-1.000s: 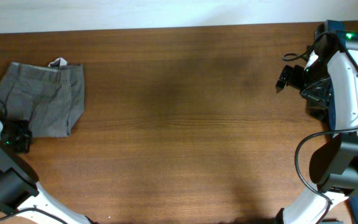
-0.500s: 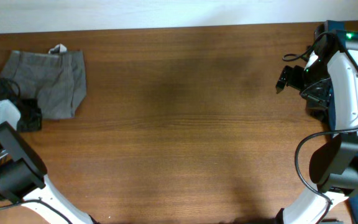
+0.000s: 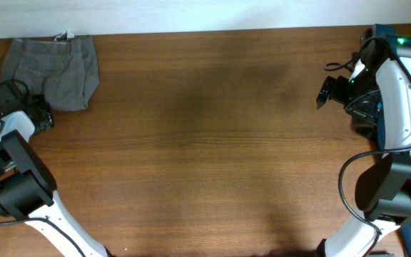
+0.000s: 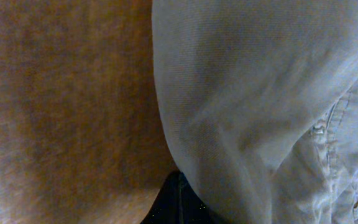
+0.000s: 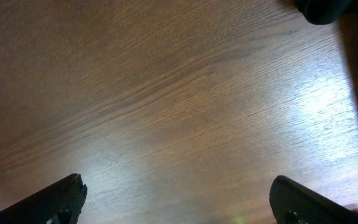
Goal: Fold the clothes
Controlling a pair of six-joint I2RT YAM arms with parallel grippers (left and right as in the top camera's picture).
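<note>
The clothes are a grey folded bundle at the table's far left corner, with a small white tag at the back edge. My left gripper sits at the bundle's near left corner. In the left wrist view the grey cloth fills the right side and runs into the dark jaws, which look shut on its edge. My right gripper hovers at the far right of the table, away from the clothes. Its two fingers are wide apart over bare wood.
The brown wooden table spans the view. Its back edge meets a white wall just behind the clothes. The right arm's base and cables stand at the right edge.
My left gripper has moved toward the table's back edge, and the clothes have slid with it up to the far left corner. The right arm has not moved.
</note>
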